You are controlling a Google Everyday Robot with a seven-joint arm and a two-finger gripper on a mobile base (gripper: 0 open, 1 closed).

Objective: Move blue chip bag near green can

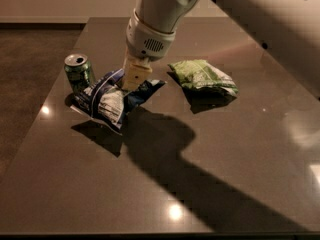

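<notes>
We see the gripper point(134, 81) reaching down toward the far left part of the counter point(210, 184), its pale fingers point(136, 75) opening at the upper edge of the blue chip bag point(106, 101). The bag hangs crumpled just beside the green can point(79, 73), which stands upright near the left edge; we cannot tell if they touch. A green and white snack bag point(202, 77) lies apart, nearer the far right.
</notes>
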